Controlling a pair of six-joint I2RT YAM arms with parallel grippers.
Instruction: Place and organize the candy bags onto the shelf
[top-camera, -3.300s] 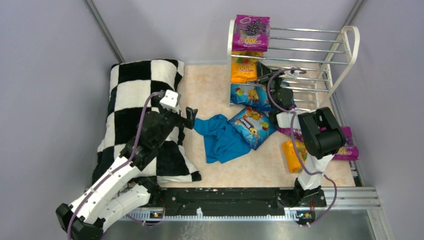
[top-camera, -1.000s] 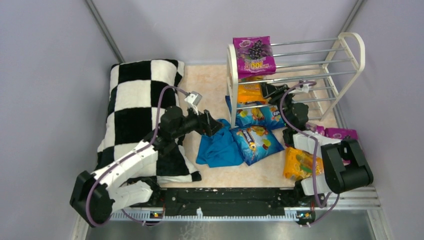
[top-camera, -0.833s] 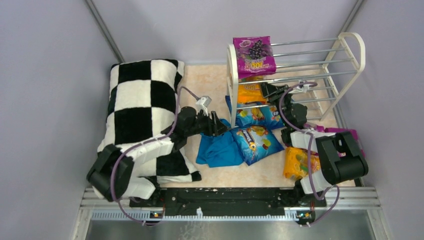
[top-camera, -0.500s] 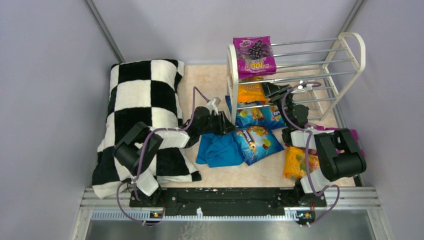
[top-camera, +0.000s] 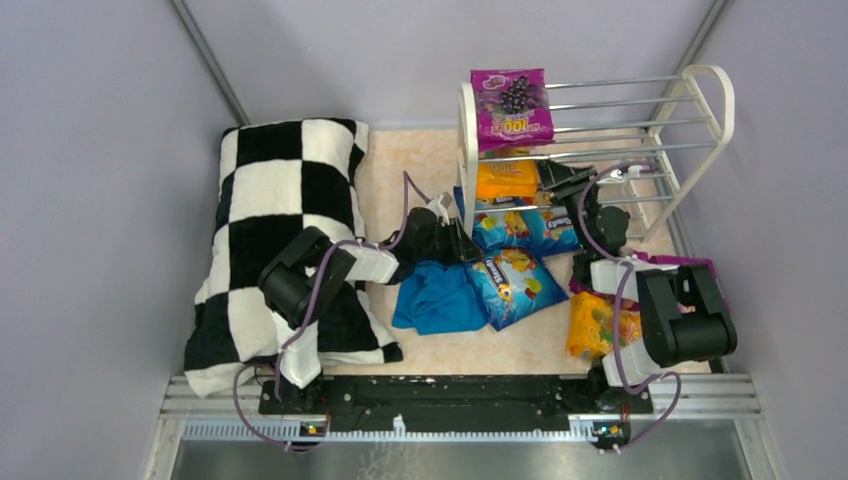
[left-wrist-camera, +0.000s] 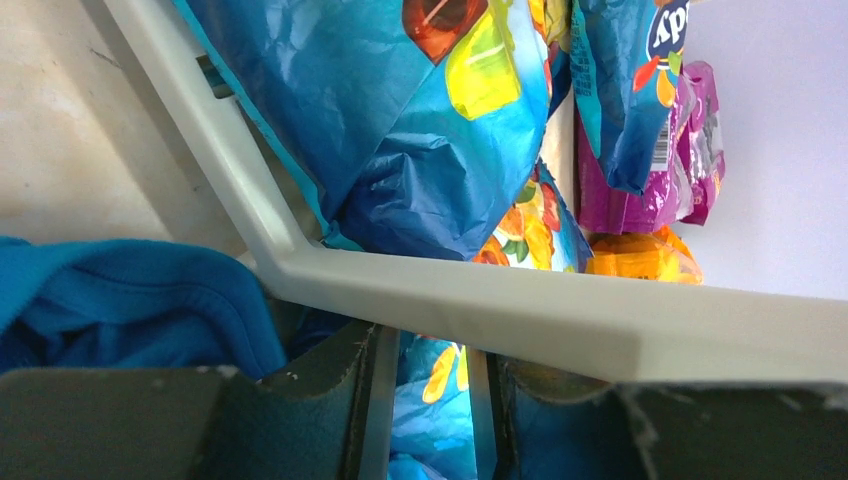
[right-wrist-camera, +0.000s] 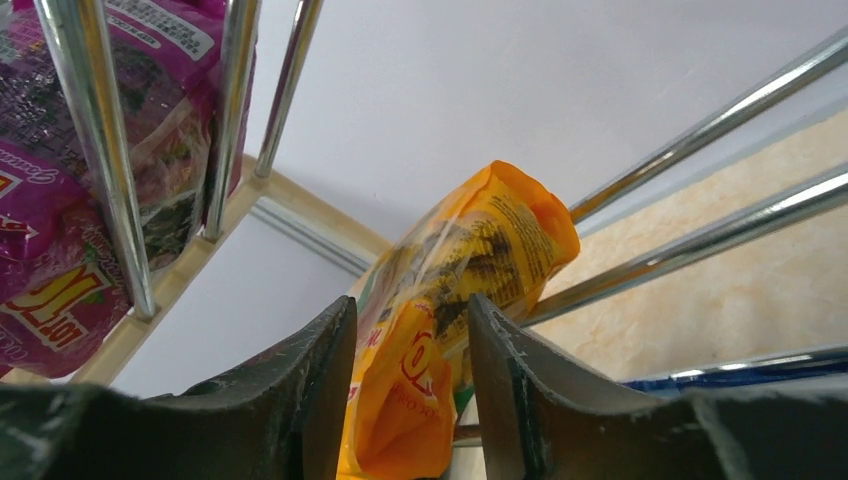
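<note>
1. Orange candy bag (right-wrist-camera: 450, 300) is between my right tool's part-open fingers over the middle rods of the shelf (right-wrist-camera: 700, 240); it could slip through.
2. My left tool (left-wrist-camera: 425, 350), narrow, sits by the shelf; a bump could tip it.

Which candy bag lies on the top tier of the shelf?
The purple grape bag, at the left end of the shelf; every other bag sits lower.

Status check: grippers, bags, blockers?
Right gripper part open around orange bag, middle tier of shelf. Left gripper low by shelf frame, grip unclear. Blue bag loose beside cloth.
</note>
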